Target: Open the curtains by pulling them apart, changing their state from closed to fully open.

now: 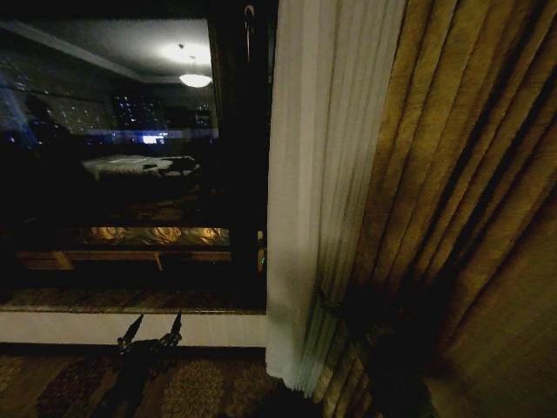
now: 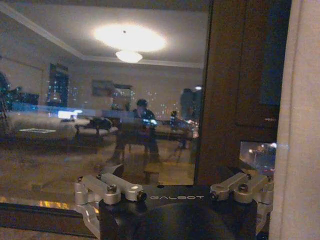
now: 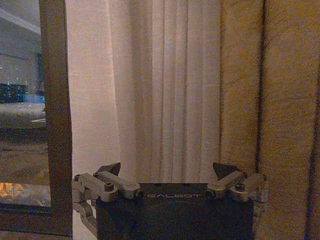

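Dark window glass (image 1: 113, 174) fills my left; sheer curtain (image 1: 322, 174) bunched against golden drape (image 1: 470, 192). My left gripper (image 1: 152, 331) and right gripper (image 3: 170, 172) hang released.

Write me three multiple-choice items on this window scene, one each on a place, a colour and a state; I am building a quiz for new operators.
1. Where is the sheer curtain?
A. gathered beside the tan drape, right of the window
B. spread across the glass
C. heaped on the floor

2. What colour is the sheer curtain?
A. dark blue
B. cream-white
C. red

3. How do the jaws of the right gripper stand?
A. shut on the curtain
B. shut on the drape
C. open, holding nothing

Key: 1 A, the head view shows it bunched against the drape, glass bare. 2 B, pale pleats. 3 C, the right wrist view shows spread jaws before the fabric.
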